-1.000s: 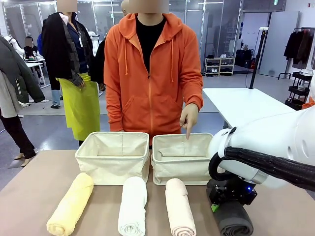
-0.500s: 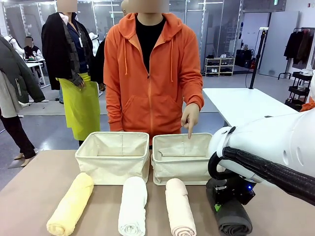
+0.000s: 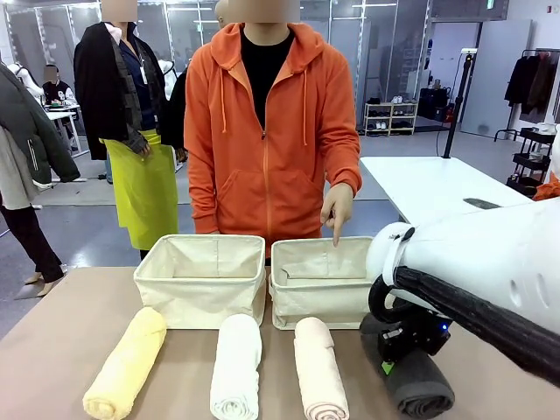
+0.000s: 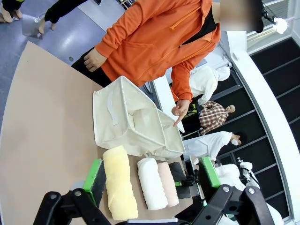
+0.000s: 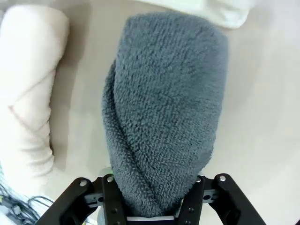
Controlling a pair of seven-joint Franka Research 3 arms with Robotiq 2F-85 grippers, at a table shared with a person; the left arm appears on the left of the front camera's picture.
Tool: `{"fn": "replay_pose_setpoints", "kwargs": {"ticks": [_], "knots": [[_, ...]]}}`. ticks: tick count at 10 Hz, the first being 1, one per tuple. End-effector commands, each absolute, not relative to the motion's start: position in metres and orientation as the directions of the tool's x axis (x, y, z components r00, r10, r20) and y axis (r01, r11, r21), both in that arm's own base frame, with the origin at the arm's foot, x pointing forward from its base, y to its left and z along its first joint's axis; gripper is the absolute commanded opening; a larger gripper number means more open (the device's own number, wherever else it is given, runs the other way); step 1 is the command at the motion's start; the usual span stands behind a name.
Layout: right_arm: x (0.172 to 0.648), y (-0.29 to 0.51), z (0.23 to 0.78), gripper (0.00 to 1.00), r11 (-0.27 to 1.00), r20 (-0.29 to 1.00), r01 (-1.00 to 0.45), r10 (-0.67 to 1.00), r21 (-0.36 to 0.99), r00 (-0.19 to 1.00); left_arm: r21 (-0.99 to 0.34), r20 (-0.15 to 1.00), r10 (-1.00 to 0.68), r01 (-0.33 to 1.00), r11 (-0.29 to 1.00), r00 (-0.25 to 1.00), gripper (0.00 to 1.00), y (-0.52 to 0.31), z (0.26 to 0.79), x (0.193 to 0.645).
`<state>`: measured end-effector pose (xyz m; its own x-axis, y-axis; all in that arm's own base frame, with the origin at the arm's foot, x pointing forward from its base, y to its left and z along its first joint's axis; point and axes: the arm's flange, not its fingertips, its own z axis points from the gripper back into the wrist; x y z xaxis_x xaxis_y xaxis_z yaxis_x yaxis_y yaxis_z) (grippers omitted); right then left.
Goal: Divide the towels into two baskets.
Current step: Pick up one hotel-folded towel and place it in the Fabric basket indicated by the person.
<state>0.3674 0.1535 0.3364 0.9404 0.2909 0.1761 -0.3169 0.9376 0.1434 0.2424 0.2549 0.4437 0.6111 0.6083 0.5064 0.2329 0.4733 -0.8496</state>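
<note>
Four rolled towels lie in a row at the table's near side: pale yellow (image 3: 127,363), white (image 3: 236,366), pink-beige (image 3: 318,372) and dark grey (image 3: 422,383). Behind them stand two cream baskets, the left one (image 3: 201,289) and the right one (image 3: 322,293). My right gripper (image 3: 404,343) is shut on the dark grey towel (image 5: 164,108), which is pinched narrow between its fingers (image 5: 110,201). My left gripper (image 4: 152,176) hangs open high over the table, with the yellow towel (image 4: 119,185) and white towel (image 4: 151,183) far below between its green pads. The person's hand (image 3: 335,210) points a finger down into the right basket.
A person in an orange hoodie (image 3: 267,131) stands close behind the baskets. The pink-beige towel (image 5: 30,93) lies close beside the grey one. A corner of the right basket (image 5: 225,11) sits just beyond the grey towel's far end. Other people stand farther back left.
The right arm has shifted slightly and the grey towel has turned a little in its grip; its far end now shows left of the gripper. The person's pointing hand holds still.
</note>
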Motion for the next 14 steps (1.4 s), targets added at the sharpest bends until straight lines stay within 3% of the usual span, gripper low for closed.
{"fn": "replay_pose_setpoints", "kwargs": {"ticks": [1,5,7,11,14], "knots": [[0.350,0.151,0.382,0.41,0.838,0.160,-0.535,0.516,0.110,0.841,-0.851,0.509,0.614,0.246,0.464,0.603,1.00,0.257,0.445,0.241],[0.356,0.164,0.440,0.41,0.550,0.090,-0.833,0.829,0.053,0.553,-0.851,0.509,0.614,0.246,0.464,0.603,1.00,0.257,0.445,0.241],[0.364,0.182,0.469,0.41,0.354,0.087,-0.931,0.934,-0.092,0.347,-0.851,0.509,0.614,0.246,0.464,0.603,1.00,0.257,0.445,0.241],[0.415,0.229,0.522,0.41,0.057,0.185,-0.927,0.983,-0.370,-0.013,-0.851,0.509,0.614,0.246,0.464,0.603,1.00,0.257,0.445,0.241],[0.453,0.247,0.505,0.41,0.073,0.160,-0.904,0.987,-0.421,0.005,-0.851,0.509,0.614,0.246,0.464,0.603,1.00,0.257,0.445,0.241]]}}
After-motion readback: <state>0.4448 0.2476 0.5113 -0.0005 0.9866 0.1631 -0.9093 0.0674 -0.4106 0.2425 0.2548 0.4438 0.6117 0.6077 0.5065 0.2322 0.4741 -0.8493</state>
